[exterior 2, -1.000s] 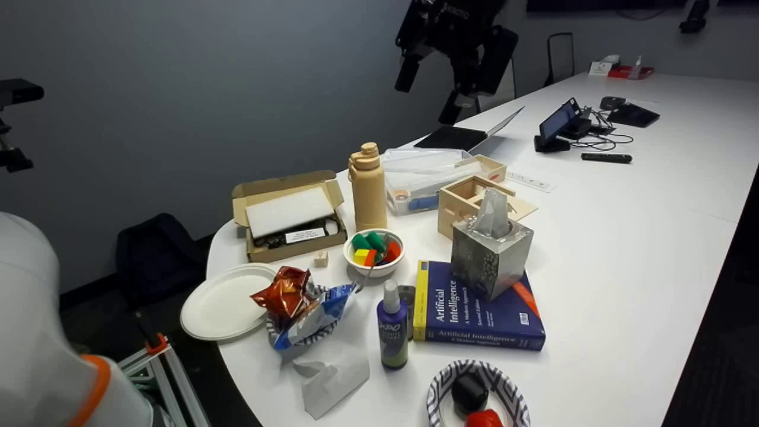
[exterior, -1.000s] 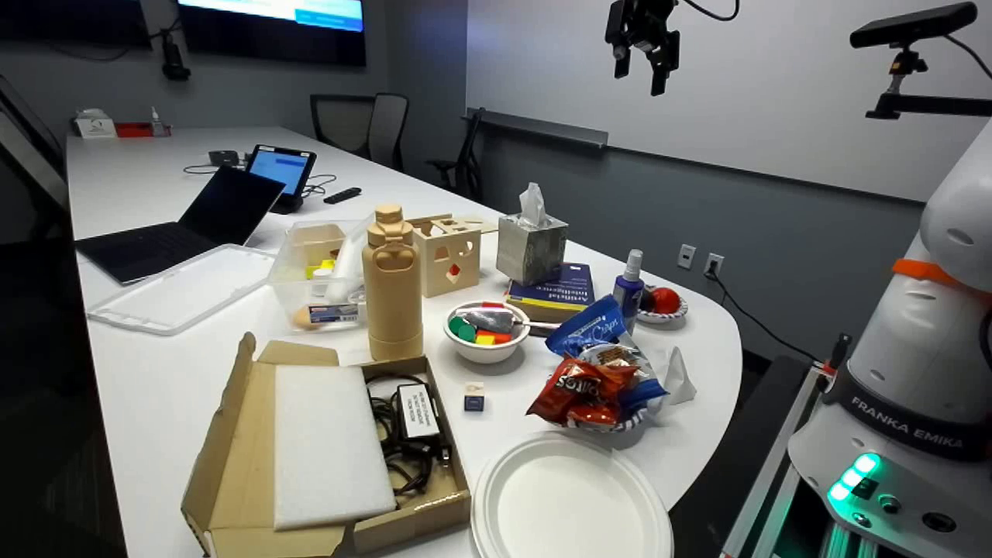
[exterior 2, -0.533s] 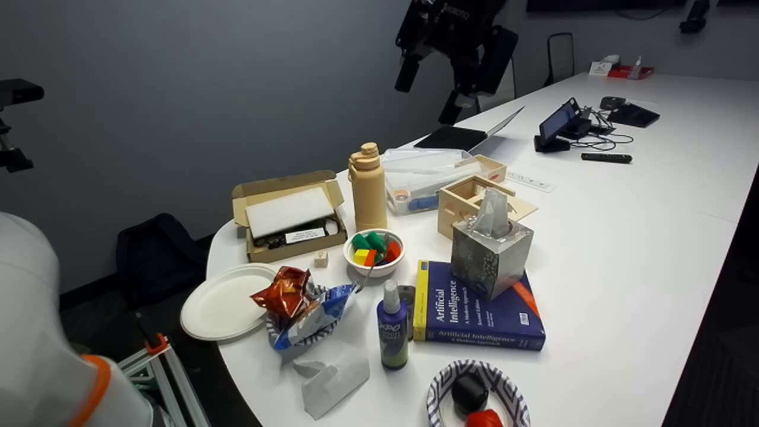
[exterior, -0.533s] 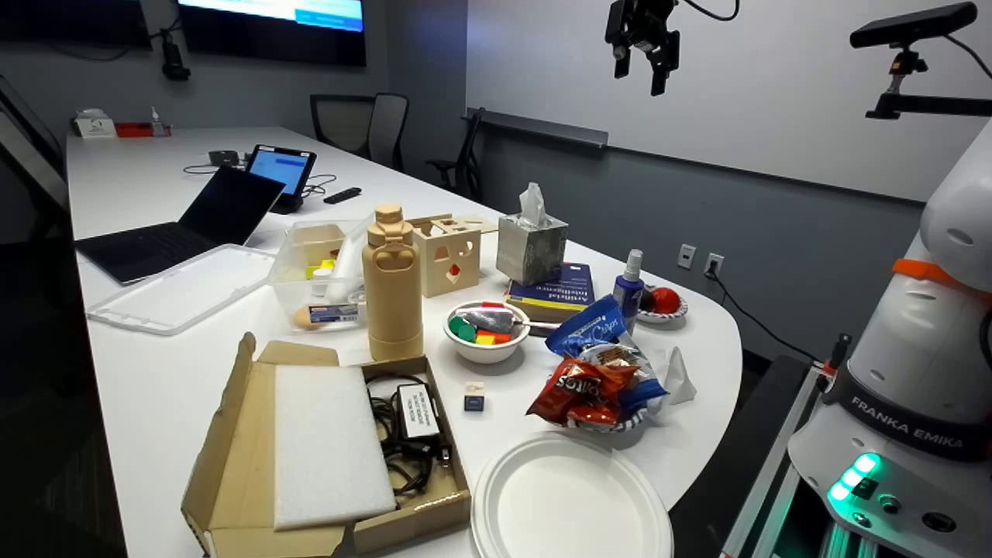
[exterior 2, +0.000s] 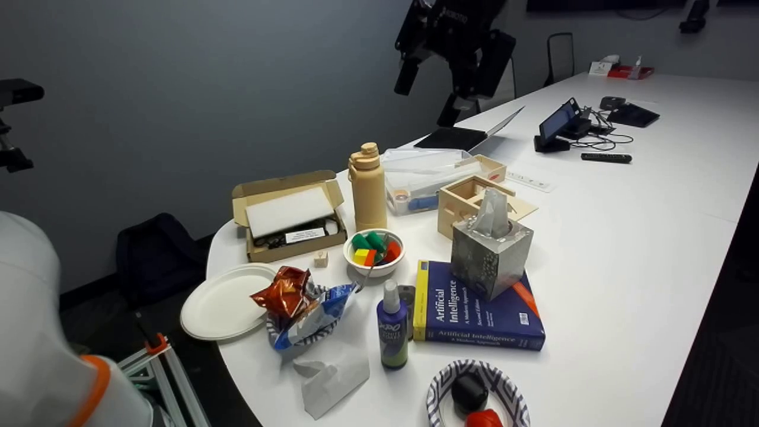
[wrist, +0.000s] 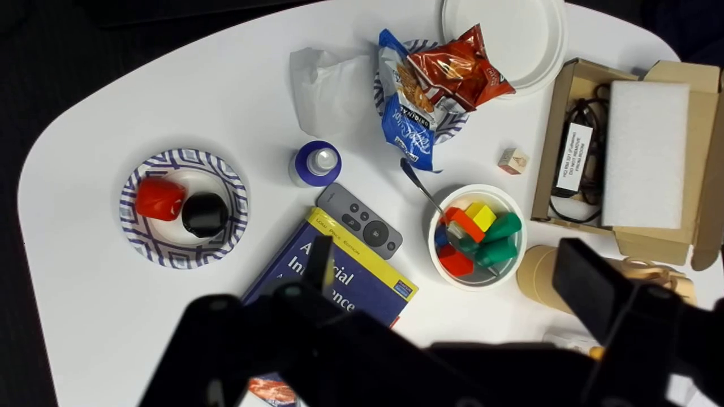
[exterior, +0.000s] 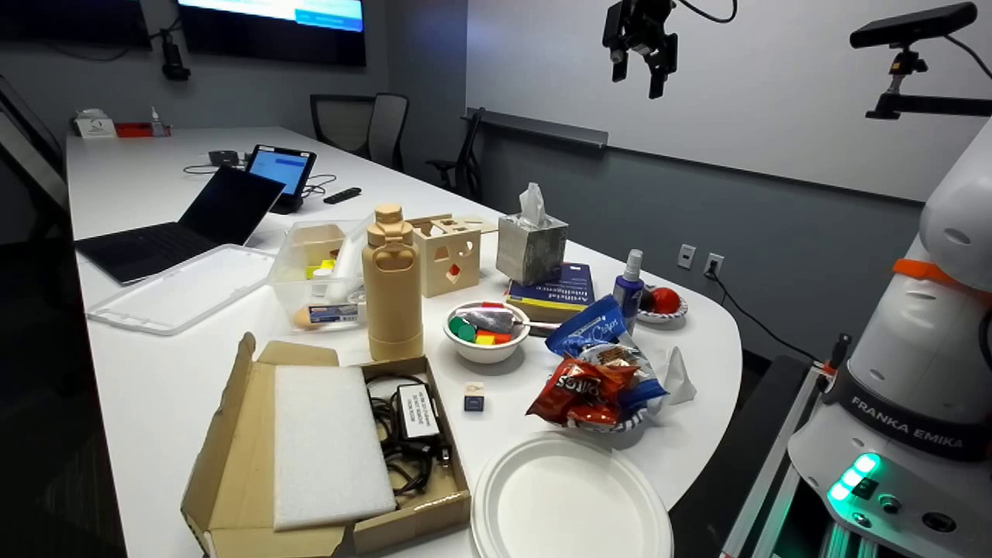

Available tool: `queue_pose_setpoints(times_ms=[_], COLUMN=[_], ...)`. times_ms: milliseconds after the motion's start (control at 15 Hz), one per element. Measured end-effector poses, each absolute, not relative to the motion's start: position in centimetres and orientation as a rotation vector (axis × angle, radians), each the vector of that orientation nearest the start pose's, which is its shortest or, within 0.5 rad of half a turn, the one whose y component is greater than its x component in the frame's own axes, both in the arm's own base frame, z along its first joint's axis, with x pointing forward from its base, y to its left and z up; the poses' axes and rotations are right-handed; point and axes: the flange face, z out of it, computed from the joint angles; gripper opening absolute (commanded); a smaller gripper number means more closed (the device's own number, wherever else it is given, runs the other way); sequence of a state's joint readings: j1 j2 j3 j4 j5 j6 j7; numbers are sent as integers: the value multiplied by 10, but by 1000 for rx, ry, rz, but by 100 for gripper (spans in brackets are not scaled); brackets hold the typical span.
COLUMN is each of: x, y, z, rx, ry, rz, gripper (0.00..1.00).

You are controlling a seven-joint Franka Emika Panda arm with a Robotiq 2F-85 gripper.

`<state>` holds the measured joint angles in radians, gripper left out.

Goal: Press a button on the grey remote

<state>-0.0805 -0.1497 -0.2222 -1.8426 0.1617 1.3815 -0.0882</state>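
Gripper (exterior 2: 426,108) hangs high, book (exterior 2: 474,311) and spray bottle (wrist: 317,164) (upright) beside the grey remote (wrist: 360,221).

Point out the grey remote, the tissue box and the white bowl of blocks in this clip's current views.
Grey remote (wrist: 360,221): wrist view, on the middle of its button face.
Tissue box (exterior: 528,252): in an exterior view, on its silver side.
White bowl (exterior: 485,354): in an exterior view, on its outer wall.
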Motion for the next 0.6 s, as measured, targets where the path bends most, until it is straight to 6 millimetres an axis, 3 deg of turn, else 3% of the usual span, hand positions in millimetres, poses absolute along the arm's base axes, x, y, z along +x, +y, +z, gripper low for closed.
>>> queue_pose_setpoints(times_ms=[267,600], x=[472,481], y=[-97,-56], z=[536,483], rx=[-2874,-2891], ry=[348,550], rz=[403,377], gripper=[100,100])
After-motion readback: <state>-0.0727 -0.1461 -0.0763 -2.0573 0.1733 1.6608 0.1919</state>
